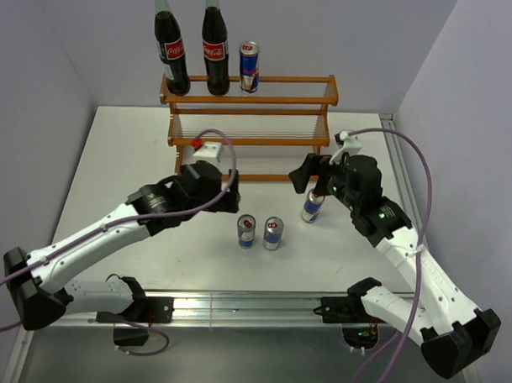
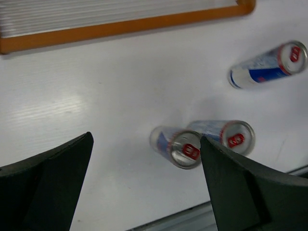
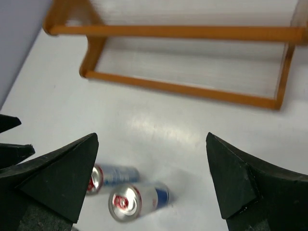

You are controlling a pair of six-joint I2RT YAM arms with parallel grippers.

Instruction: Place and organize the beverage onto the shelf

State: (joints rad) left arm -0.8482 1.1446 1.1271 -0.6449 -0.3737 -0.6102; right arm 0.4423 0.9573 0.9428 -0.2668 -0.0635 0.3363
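Observation:
The wooden shelf stands at the back. Two cola bottles and one can stand on its top tier. Two cans stand together on the table, and a third can stands to their right. My left gripper is open and empty, left of and above the pair. In the left wrist view it frames bare table, with the pair by its right finger. My right gripper is open and empty just above the third can. The right wrist view shows the pair.
The shelf's middle and bottom tiers hold nothing. Its bottom rail shows in the left wrist view and its frame in the right wrist view. Grey walls close in the table on the left, back and right. A metal rail runs along the near edge.

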